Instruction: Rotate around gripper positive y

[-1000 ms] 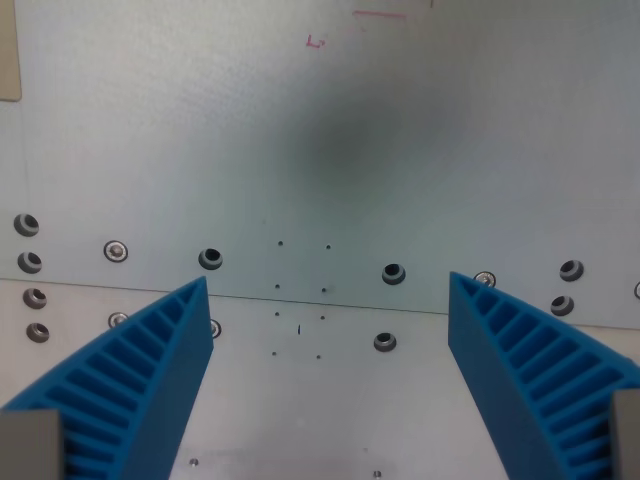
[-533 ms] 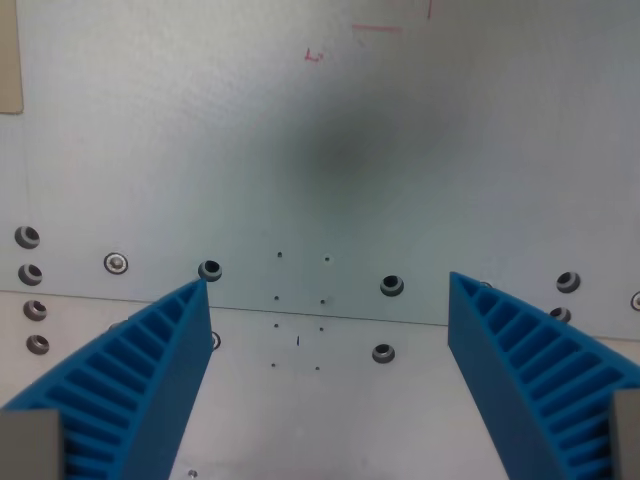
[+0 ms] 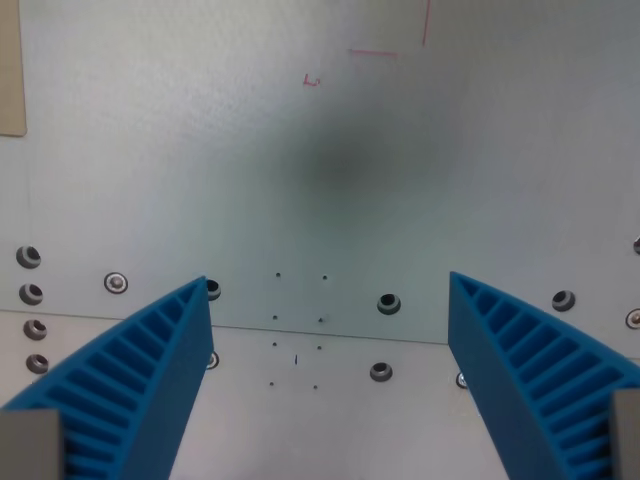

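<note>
My gripper [image 3: 328, 290] is open above a pale grey metal table [image 3: 330, 130], with nothing between its fingers. The two blue ribbed fingers rise from the bottom corners: one fingertip [image 3: 195, 300] on the wrist view's left, the other [image 3: 465, 295] on the wrist view's right. A soft dark shadow [image 3: 340, 165] lies on the table ahead of the gripper.
A seam [image 3: 330, 336] between two plates crosses the view behind the fingertips, with bolt holes [image 3: 388, 303] and screws [image 3: 117, 283] along it. Red pen marks [image 3: 375, 52] sit near the top. A beige strip [image 3: 10, 70] shows at the top left edge.
The whole table pattern has slid down in the picture, and more of the red marks show at the top, so the camera has tilted. The fingers stay open as before.
</note>
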`<state>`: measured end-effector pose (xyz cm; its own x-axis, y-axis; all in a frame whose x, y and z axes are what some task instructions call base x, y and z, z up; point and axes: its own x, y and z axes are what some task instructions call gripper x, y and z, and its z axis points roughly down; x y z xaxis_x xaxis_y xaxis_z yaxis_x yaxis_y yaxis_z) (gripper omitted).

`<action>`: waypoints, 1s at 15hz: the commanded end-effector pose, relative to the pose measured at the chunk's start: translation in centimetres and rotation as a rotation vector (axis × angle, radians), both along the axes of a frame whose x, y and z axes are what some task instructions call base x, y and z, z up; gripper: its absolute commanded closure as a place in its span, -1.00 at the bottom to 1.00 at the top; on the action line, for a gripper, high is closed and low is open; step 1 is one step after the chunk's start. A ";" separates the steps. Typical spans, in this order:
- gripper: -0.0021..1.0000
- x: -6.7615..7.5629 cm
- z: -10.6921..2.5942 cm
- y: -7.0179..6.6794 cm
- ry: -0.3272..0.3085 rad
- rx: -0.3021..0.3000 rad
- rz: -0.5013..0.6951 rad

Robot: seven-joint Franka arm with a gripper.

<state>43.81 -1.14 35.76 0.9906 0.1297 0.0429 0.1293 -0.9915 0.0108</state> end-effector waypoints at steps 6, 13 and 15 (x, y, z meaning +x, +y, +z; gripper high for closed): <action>-1.00 -1.1 -0.2 0.0 -0.266 0.042 0.002; -1.00 -1.1 -0.2 0.0 -0.347 0.052 0.003; -1.00 -1.1 -0.2 0.0 -0.370 0.055 0.003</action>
<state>44.32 -1.04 35.67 0.9817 0.1263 0.1428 0.1249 -0.9920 0.0188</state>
